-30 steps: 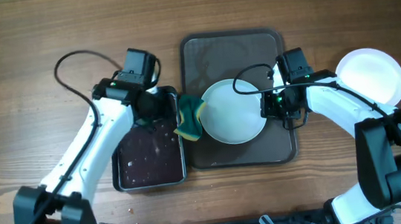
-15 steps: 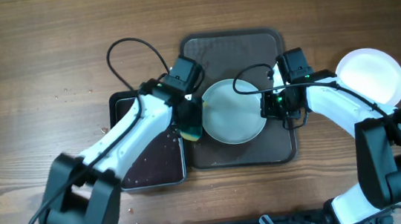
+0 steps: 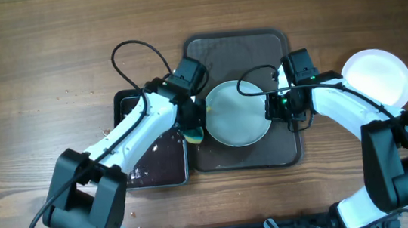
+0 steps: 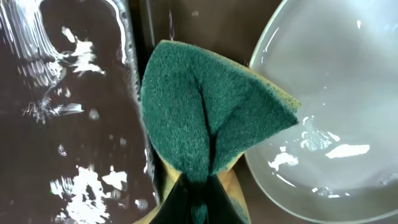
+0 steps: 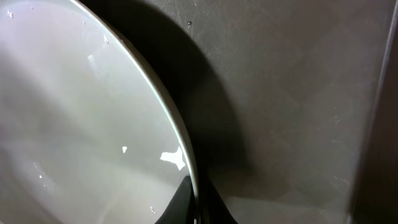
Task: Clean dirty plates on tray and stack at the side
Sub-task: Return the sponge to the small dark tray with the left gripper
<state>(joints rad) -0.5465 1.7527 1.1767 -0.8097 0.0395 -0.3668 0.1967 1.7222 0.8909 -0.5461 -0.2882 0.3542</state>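
Where the left gripper (image 4: 194,202) meets its load, the jaws are clamped tight on a folded sponge (image 4: 208,118), with the green scouring face outward and yellow foam showing at the pinch. Immediately right of the sponge, one folded corner overlaps the rim of a white plate (image 4: 336,87); whether they are in contact cannot be confirmed. The plate's inner surface is glossy white with bright wet highlights. Immediately left of the sponge lies a black tray (image 4: 62,124) carrying a film of water and scattered droplets. On the plate's opposite edge, the right gripper (image 5: 194,208) is closed on the rim, one finger above and one below. A dark shadow falls on the grey-brown tray (image 5: 280,93) beside that rim. Seen from overhead, the plate sits at the middle of the grey-brown tray, between the two grippers. The black tray lies alongside the grey-brown tray's left edge. Well to the right of the right gripper, off both trays, a second plate (image 3: 376,77) rests on the wooden table (image 3: 31,56), plain bright white.
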